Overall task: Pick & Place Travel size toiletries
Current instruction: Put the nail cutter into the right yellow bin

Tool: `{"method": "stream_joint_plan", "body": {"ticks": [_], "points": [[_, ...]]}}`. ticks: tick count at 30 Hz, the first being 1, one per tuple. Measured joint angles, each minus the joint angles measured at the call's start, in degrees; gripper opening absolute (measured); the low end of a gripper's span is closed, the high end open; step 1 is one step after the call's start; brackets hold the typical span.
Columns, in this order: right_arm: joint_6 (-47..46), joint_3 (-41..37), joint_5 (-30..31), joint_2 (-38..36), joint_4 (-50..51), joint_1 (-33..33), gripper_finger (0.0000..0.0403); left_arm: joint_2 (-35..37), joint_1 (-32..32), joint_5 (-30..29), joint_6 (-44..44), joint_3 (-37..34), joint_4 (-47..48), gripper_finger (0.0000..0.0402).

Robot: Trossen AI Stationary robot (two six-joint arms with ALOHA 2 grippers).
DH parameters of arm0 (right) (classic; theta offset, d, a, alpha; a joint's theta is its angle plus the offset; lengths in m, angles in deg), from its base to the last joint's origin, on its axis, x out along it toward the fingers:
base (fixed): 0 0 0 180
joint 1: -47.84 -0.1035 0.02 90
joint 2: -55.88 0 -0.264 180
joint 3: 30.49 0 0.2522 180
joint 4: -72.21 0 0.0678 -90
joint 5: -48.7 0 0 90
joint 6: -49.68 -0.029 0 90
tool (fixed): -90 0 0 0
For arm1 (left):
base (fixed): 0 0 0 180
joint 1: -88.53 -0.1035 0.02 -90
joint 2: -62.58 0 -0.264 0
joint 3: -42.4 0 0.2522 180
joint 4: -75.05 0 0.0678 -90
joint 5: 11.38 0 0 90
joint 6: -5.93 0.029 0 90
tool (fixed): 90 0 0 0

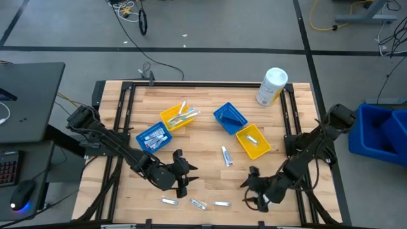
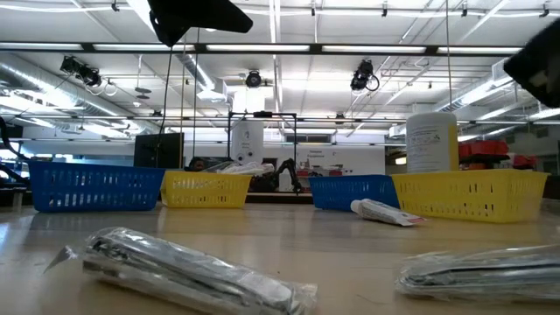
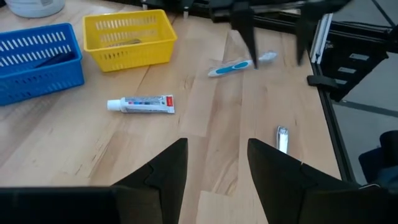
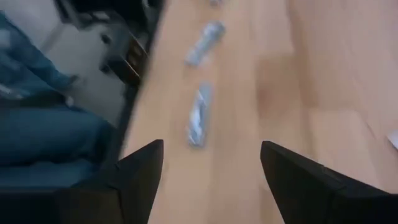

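Toiletries are lying scattered: a toothpaste tube (image 1: 226, 155) mid-table, its red-and-blue label too small to read, and three silver packets (image 1: 196, 203) along the near edge. I am holding my left gripper (image 1: 183, 172) partly open and empty above those packets. My right gripper (image 1: 252, 188) is hovering just beside them, likewise parted, gripping nothing.
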Motion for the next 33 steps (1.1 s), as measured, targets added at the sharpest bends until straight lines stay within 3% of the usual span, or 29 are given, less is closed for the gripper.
{"method": "stream_joint_plan", "body": {"ticks": [5,12,21,28,33], "points": [[7.5,-0.13,0.18,5.68,-10.54,0.36,0.0265,-0.02,0.0,-0.02,-0.62,0.0,-0.03,0.0175],[10.24,3.28,0.09,17.65,-22.37,0.81,0.0259,-0.02,0.0,-0.85,-1.14,0.0,-0.42,0.0175],[14.08,11.95,4.03,29.4,-20.32,1.53,0.0256,-0.02,0.08,-0.78,-1.08,-0.02,-0.55,0.0175],[12.33,12.04,5.44,30.05,-15.23,2.33,0.0236,-0.02,0.46,-0.7,-1.12,-0.02,-0.51,0.0175],[12.65,12.17,4.66,29.9,-13.89,2.4,0.0196,-0.02,0.68,-0.69,-1.07,-0.04,-0.46,0.0175]]}}
